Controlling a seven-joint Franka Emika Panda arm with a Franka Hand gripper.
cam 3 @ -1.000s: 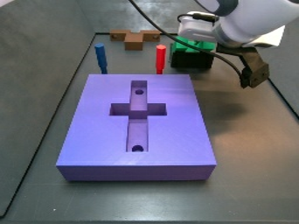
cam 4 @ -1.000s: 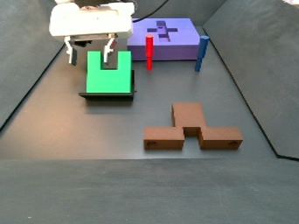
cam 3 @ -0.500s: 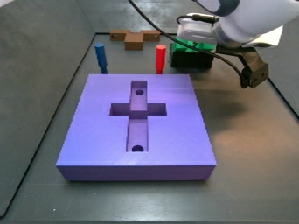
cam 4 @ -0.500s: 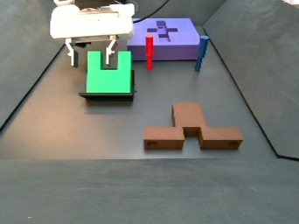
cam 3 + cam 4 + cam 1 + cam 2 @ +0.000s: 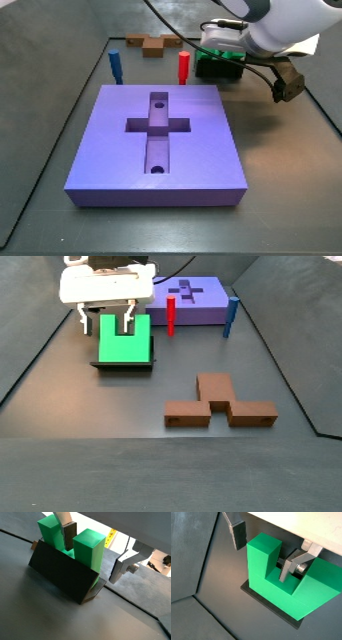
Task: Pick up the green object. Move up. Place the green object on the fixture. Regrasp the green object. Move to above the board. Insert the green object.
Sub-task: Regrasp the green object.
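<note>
In a side view the arm hides part of the green object (image 5: 222, 47) and fixture (image 5: 218, 69). The gripper (image 5: 264, 548) is cut off in both wrist views.

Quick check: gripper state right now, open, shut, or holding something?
Gripper: open, over the green object on the fixture; the fingers straddle one prong without clamping it.

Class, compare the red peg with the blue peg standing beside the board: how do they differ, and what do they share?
Colour: the red peg is red, the blue peg blue. Place: in a side view, the red peg stands nearer the green object on the fixture, where the gripper hangs; the blue peg stands by the board's other corner. Both are slim, upright and beside the same edge of the board.
</note>
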